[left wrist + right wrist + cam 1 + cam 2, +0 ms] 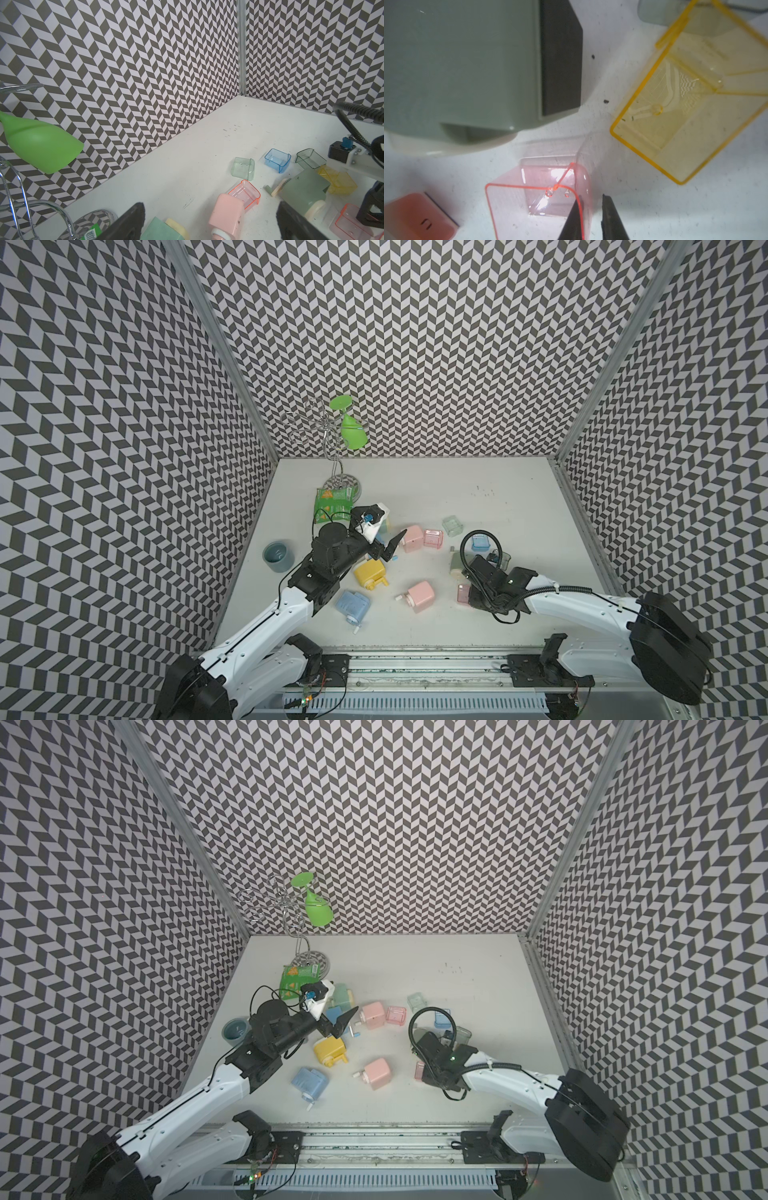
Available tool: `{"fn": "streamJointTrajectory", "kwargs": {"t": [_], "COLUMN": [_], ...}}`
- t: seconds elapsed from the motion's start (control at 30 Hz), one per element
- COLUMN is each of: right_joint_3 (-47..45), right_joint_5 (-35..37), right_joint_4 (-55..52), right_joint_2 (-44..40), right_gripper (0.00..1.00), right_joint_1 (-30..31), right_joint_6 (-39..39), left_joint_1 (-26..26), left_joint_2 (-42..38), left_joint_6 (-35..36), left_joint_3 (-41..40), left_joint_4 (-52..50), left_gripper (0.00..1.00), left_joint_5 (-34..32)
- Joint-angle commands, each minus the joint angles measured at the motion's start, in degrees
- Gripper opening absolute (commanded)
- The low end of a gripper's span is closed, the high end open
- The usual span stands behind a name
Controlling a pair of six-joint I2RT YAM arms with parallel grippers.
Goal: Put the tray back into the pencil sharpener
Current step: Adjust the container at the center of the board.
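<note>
1. Locate the part. The pink tray (542, 187) lies loose on the table (415, 489). It is just beside the grey-green sharpener (460, 68), near the yellow tray (685, 104) and not in any sharpener. In a top view, a pink sharpener (422, 596) lies near it and is probably its housing.
2. Check the right gripper (590, 200). Its fingers stand narrow and straddle one tray wall near a rounded corner, one inside and one outside. A thin gap shows at the outer finger, so a firm pinch cannot be confirmed.
3. Seat the grip. The wall is thin, smooth plastic and will probably pivot under a tip-only pinch. Take the wall deeper and clear of the corner before lifting.
4. Lift the tray level and clear of its neighbours, then turn its closed end toward the housing slot.
5. Check the left gripper (209, 207). Its fingers are spread wide and hold nothing. It hovers over another pink sharpener (226, 214) and could brace a housing during insertion.
</note>
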Motion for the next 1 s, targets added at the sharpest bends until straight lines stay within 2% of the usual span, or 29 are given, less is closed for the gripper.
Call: {"fn": "streamJointTrajectory", "kwargs": {"t": [0.0,0.37,0.6,0.7,0.97], "right_joint_3": [1.2,1.6,1.9,1.6,1.9], "right_joint_5": [0.8,4.4,4.8,4.8,2.9], "right_joint_4": [-0.2,-1.6,-1.7,-0.8,2.8], "right_joint_2": [0.0,-0.7,-0.2,0.3,2.4], "right_gripper": [0.18,0.09,0.06,0.06,0.08], "right_joint_1": [0.4,0.6,1.4,2.4,5.7], "right_joint_6": [-0.5,-7.2,-10.0,-10.9,-13.0], "left_joint_1": [-0.4,-0.7,-1.6,-3.1,-8.2], "left_joint_2": [-1.2,-1.1,-0.9,-1.0,-1.2], "left_joint_6": [0.6,0.5,0.7,2.1,7.9], "left_joint_3": [1.8,2.1,4.1,4.3,4.3], "left_joint_4": [-0.8,-1.8,-6.7,-9.5,-17.7], "left_gripper": [1.00,1.00,1.00,1.00,1.00], "left_joint_5": [-0.4,0.3,3.0,5.1,1.9]}}
